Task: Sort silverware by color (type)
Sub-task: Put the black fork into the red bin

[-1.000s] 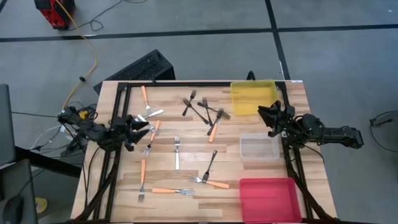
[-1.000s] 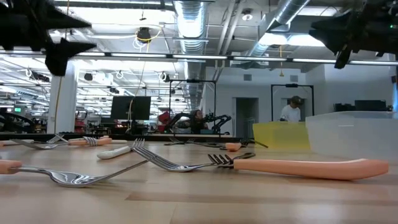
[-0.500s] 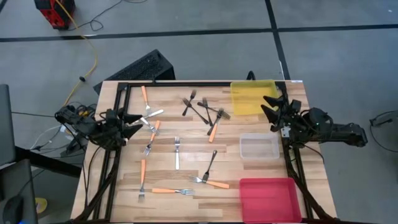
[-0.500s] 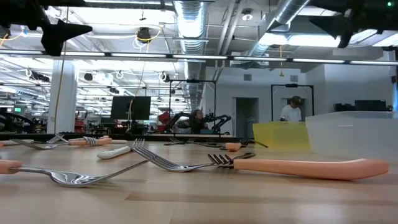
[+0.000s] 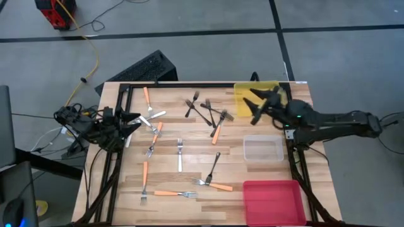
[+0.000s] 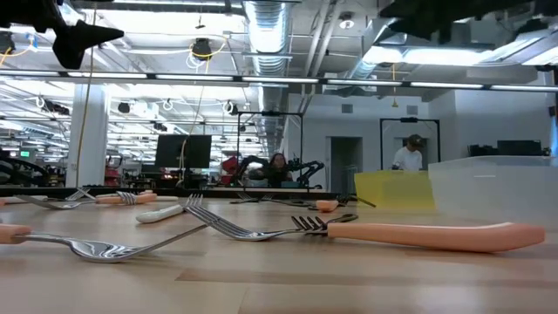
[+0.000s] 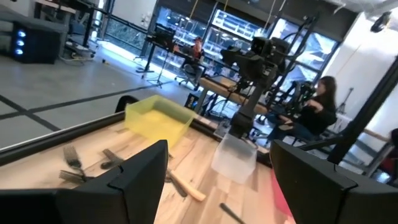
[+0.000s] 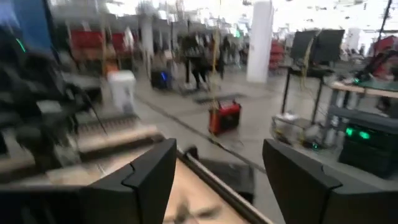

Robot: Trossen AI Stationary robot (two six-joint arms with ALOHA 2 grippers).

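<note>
- Right gripper (image 5: pixel 255 104) swung from beside the clear bin (image 5: pixel 264 150) to above the yellow bin (image 5: pixel 247 104); jaws spread, nothing held.
- Left gripper (image 5: pixel 134 120) drawn back toward the table's left edge; jaws spread, empty.
- Forks (image 5: pixel 179 154) all loose on the table (image 5: pixel 189 205), none binned; red bin (image 5: pixel 271 200) empty. Sorting judged barely begun.
- No readable brands, labels or writing.

Two dark, near-black arms, matte segmented links. Left claw (image 5: pixel 131 121): two black pointed fingers (image 7: pixel 134 180), flat angular faces, glossy edges. Right claw (image 5: pixel 257 104): same black tapered fingers (image 8: pixel 146 180). Small green light on right arm's wrist housing. Cables bundled at left arm's base, 9 o'clock side.
</note>
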